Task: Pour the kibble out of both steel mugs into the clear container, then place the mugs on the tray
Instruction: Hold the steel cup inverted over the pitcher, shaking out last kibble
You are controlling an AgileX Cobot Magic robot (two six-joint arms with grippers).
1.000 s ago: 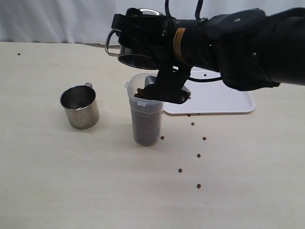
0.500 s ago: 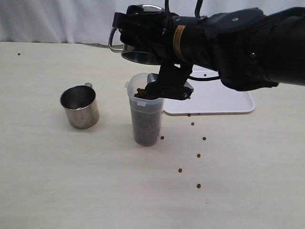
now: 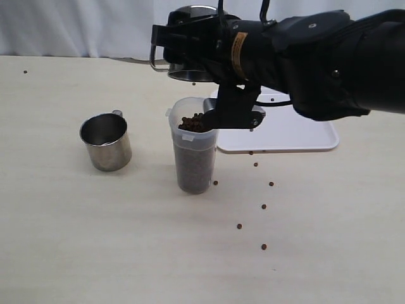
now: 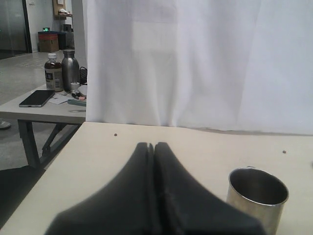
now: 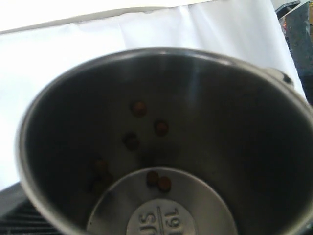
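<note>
Hovering tipped above the container [image 3: 195, 158], the mug [image 3: 185, 71] sits clamped in the right claw [image 3: 190, 50]; the tray [image 3: 297, 136] lies near, on that arm's side.

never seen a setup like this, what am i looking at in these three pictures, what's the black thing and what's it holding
This is a two-armed robot working at a table. The wide picture comes from a camera off the arms; the other two come from small cameras on each wrist. In the wide one, the right claw, on the black arm, grips a tilted steel mug above a clear container nearly full of brown kibble. The right wrist picture looks into that mug, where only a few pellets show. The left wrist picture shows the left claw shut, holding nothing, with a second steel mug standing beyond it. A white tray and spilled pellets lie on the table.
</note>
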